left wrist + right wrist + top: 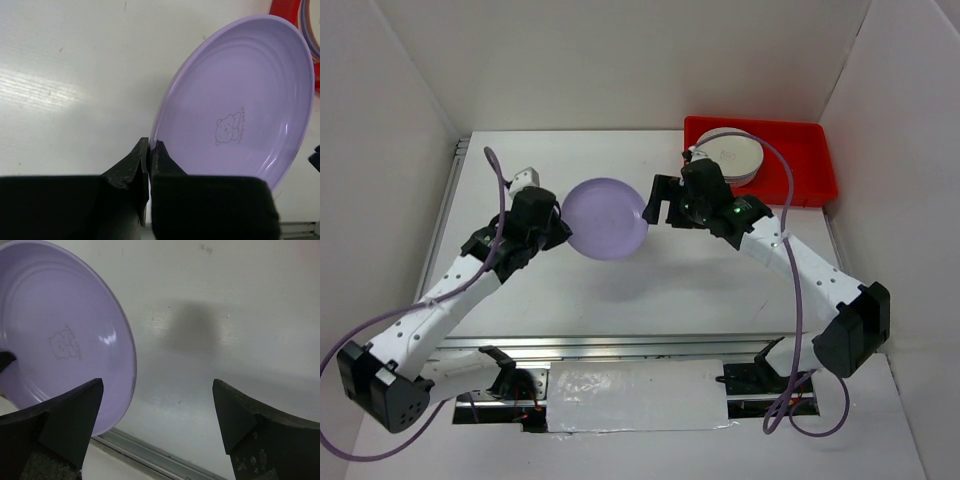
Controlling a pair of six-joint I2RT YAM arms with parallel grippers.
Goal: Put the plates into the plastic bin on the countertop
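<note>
A purple plate (606,218) hangs tilted above the white countertop (700,280), casting a shadow below it. My left gripper (560,224) is shut on its left rim; in the left wrist view the jaws (150,149) pinch the edge of the purple plate (240,100), which bears a small bear print. My right gripper (652,203) stands open just off the plate's right edge. In the right wrist view the purple plate (55,335) lies beside the left finger (75,415), with nothing between the fingers of the gripper (157,405). The red plastic bin (807,150) at the back right holds a stack of plates (732,156).
White walls close in the countertop at the back and on both sides. A metal rail (640,345) runs along the near edge, with the arm bases on the near side of it. A corner of the red bin (282,7) shows in the left wrist view.
</note>
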